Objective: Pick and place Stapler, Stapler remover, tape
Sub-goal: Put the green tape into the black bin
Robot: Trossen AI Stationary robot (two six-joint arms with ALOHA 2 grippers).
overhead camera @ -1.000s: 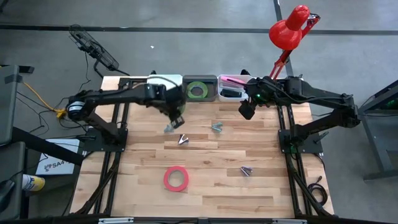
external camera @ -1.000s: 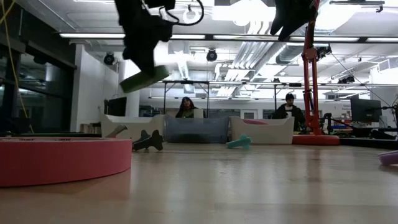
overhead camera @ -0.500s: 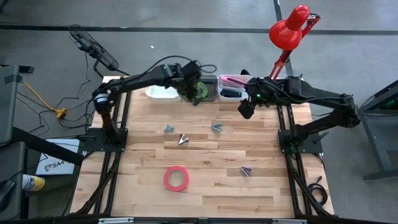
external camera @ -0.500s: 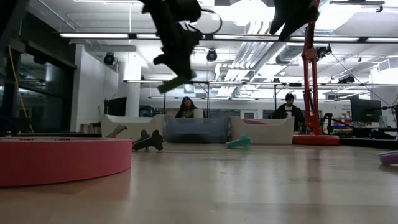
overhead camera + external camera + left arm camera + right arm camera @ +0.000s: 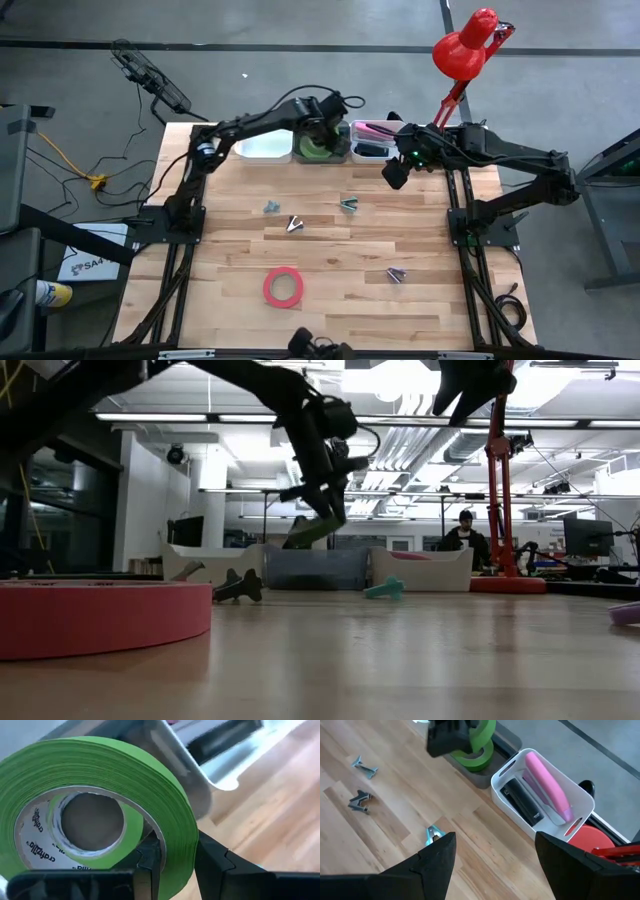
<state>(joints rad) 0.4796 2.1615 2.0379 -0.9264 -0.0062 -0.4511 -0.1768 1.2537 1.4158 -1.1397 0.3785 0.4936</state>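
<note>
My left gripper (image 5: pixel 318 133) is shut on a green tape roll (image 5: pixel 100 795) and hangs over the grey middle bin (image 5: pixel 338 153) at the table's far edge. In the low view the roll (image 5: pixel 311 532) is tilted just above that bin. A second green roll (image 5: pixel 472 759) lies flat in the bin. The pink roll (image 5: pixel 283 287) lies flat near the table's near edge. My right gripper (image 5: pixel 396 177) is open and holds nothing, beside the white bin (image 5: pixel 373 128) with a pink stapler (image 5: pixel 551 785) and a black one (image 5: pixel 521 797). My left gripper pinches the green roll's ring wall (image 5: pixel 177 862), one finger (image 5: pixel 150 865) inside the open centre and one finger (image 5: pixel 212 865) outside. The roll is lifted clear and sits tilted in the hold, above the grey bin.
Several small staple removers lie on the wood: a blue one (image 5: pixel 271 207), a dark one (image 5: pixel 294 224), a teal one (image 5: pixel 348 204) and one toward the right near side (image 5: pixel 396 274). A white bin (image 5: pixel 262 148) stands left of the grey one. A red lamp (image 5: pixel 465 50) rises at the far right corner.
My left arm has carried the green roll from above the table's middle left toward the far edge and rightward, and has come down over the grey bin. The roll has stayed in the hold and tilted.
</note>
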